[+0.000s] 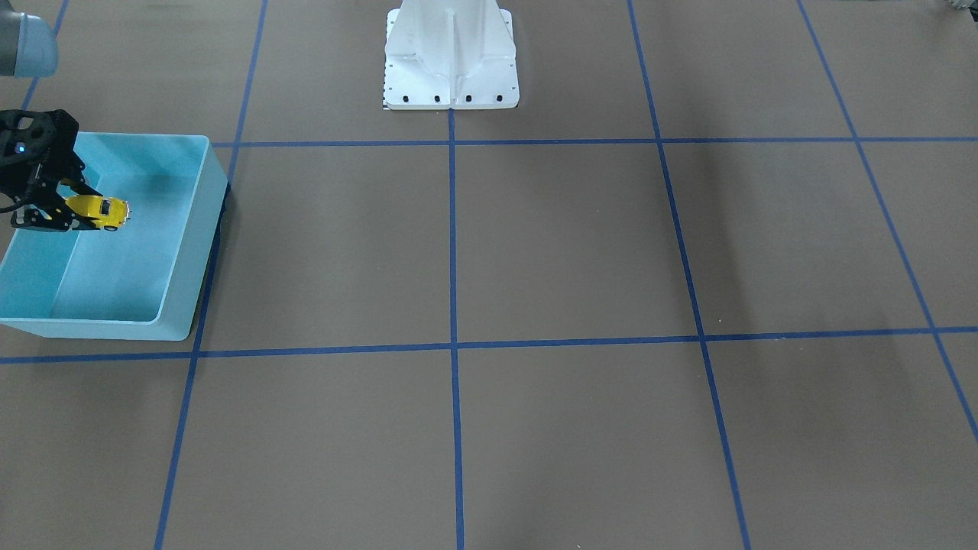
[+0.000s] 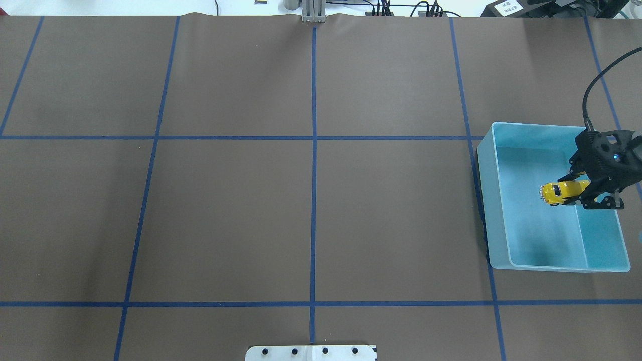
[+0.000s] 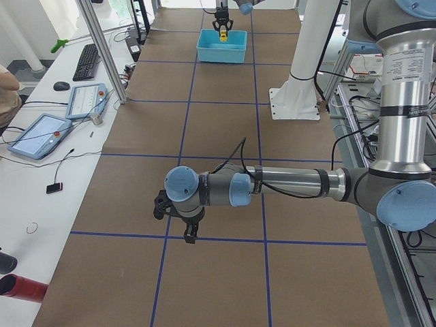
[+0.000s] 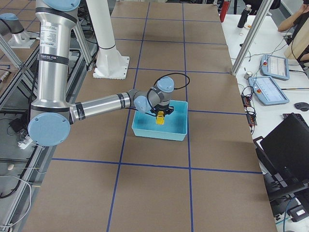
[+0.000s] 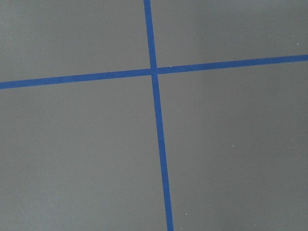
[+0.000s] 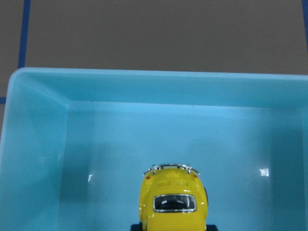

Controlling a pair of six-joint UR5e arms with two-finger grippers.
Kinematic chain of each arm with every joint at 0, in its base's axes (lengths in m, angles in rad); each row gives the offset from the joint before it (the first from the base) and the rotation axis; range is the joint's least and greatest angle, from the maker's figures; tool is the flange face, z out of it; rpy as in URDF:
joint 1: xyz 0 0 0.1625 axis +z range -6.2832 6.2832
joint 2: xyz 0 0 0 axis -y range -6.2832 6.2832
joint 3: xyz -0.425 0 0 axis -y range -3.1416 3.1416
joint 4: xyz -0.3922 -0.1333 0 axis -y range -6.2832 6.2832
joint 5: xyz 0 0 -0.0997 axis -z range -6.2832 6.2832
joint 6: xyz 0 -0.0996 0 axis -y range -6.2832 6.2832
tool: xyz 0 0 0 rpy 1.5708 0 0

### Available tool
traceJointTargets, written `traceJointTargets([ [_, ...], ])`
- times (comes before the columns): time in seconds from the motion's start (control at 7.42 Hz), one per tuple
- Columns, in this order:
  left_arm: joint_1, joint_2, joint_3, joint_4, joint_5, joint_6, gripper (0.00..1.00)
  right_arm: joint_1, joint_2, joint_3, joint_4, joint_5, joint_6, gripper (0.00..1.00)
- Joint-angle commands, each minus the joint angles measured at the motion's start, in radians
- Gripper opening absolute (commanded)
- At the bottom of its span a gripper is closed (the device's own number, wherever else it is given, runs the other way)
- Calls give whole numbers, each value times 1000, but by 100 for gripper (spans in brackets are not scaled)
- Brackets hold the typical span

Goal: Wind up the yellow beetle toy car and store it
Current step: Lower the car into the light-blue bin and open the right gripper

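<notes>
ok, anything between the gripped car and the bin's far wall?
Nothing: bare bin floor between yellow beetle toy car and light blue bin wall, right wrist view.

Both of your arms share one build: the left arm (image 3: 293,184) and the right arm (image 4: 101,105) are brushed silver tubes linked by grey joint housings with pale blue round caps (image 3: 182,185). Each upright tube carries a black label band (image 3: 400,109) with small white print, too fine for you to read. A black cable (image 2: 589,95) runs to the right tool (image 2: 576,191), a black open-framed claw with a small blue light (image 2: 616,156). The left tool (image 3: 178,223) is black too. Your white pedestal (image 1: 451,53) is ribbed, with four black bolts (image 1: 437,98) along its flange.
</notes>
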Motion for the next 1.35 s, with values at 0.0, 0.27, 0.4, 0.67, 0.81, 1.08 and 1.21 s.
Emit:
traceJointTargets([
  [0.0, 0, 0, 1, 0, 0, 1, 100, -55, 45, -96, 111, -13, 53, 0],
  [0.27, 0, 0, 1, 0, 0, 1, 100, -87, 55, -144, 169, -26, 61, 0],
  [0.4, 0, 0, 1, 0, 0, 1, 100, -94, 54, -146, 171, -25, 64, 0],
  [0.67, 0, 0, 1, 0, 0, 1, 100, -100, 51, -135, 172, -22, 102, 42],
  [0.81, 0, 0, -1, 0, 0, 1, 100, -98, 45, -124, 174, -20, 107, 99],
  [1.08, 0, -2, -1, 0, 0, 1, 100, -94, 33, -91, 171, -3, 110, 100],
  [1.21, 0, -2, -1, 0, 0, 1, 100, -62, 20, -45, 166, 13, 116, 100],
])
